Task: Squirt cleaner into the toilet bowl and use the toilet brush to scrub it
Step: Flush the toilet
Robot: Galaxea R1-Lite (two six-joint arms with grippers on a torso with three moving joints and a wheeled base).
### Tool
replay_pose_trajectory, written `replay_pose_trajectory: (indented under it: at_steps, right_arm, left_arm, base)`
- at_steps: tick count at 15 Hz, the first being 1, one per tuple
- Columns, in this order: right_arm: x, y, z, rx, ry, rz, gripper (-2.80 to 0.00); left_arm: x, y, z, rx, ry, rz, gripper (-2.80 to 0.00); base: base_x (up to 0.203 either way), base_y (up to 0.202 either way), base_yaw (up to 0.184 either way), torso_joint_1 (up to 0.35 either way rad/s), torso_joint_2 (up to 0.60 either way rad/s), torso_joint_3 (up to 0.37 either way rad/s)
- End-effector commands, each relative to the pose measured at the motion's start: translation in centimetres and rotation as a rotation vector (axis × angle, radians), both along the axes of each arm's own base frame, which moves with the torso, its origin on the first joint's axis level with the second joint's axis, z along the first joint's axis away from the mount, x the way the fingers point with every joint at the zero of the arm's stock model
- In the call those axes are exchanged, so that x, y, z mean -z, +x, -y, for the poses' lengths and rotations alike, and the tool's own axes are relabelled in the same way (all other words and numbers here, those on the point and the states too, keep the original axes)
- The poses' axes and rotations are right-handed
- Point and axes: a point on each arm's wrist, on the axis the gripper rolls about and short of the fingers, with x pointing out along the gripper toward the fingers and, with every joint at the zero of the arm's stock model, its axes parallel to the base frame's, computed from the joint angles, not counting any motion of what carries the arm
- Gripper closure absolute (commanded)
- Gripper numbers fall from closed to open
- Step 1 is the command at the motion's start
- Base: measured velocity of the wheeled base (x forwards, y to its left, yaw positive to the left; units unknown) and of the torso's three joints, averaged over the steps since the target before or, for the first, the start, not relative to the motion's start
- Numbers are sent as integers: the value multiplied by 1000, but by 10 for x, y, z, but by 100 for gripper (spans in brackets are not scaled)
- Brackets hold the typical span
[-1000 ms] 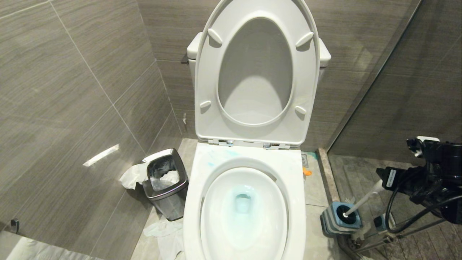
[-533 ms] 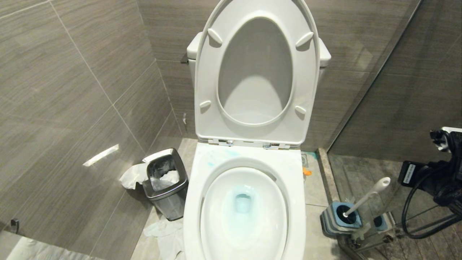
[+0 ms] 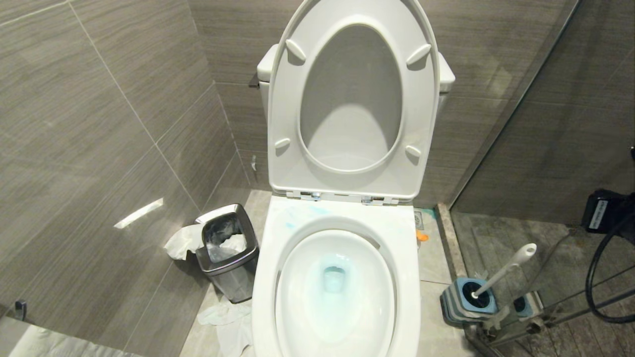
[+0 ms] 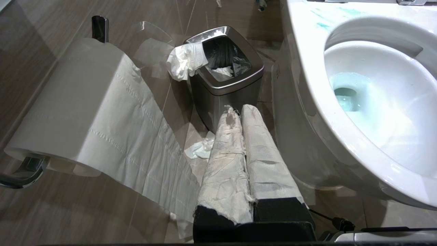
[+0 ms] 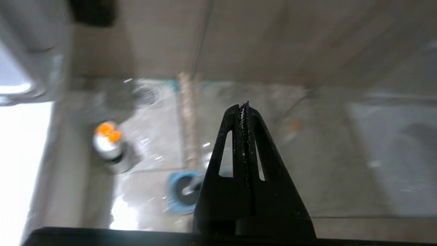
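Head view: the toilet bowl (image 3: 342,277) fills the middle, seat and lid (image 3: 353,99) raised against the tank; the toilet brush (image 3: 503,271) stands on the floor to the robot's right, just beside the bowl.
Brush axis: the slim white handle leans out of its grey-and-blue holder (image 3: 469,300) — rounded tip up and tilted away from the bowl, the head down in the holder's opening and hidden.
Cleaner: pale turquoise cleaner (image 3: 333,272) tints the water at the drain, with thin blue smears on the rim behind the basin.
Left wrist view only: the left gripper (image 4: 239,111), fingers wrapped in white paper and pressed together, holds nothing; it sits low beside the bowl's outer wall, pointing at the steel waste bin (image 4: 225,82). A toilet-paper roll (image 4: 68,102) with a long trailing sheet hangs on the wall — barely seen from the head.
Right wrist view only: the right gripper (image 5: 246,106), black jaws closed flat on each other and empty, hangs above the floor; the blue holder shows blurred below it, and an orange-capped object (image 5: 107,136) stands nearby.
Right arm: only a dark part and a cable (image 3: 607,267) show at the head view's right edge, apart from the brush.
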Motion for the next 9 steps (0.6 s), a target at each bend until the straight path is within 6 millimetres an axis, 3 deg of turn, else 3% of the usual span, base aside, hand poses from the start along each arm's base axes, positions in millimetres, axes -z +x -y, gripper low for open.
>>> replay_pose_trajectory:
  at_steps: [1,9]
  right_arm:
    - [-14,-18,1,48,-39,59,0]
    - [-26,-86,1,39,-69,208,0]
  left_arm:
    - [0,0,0,1,0,0,0]
    - [0,0,0,1,0,-1,0]
  base:
    - [0,0,0,0,0,0]
    - [0,0,0,0,0,0]
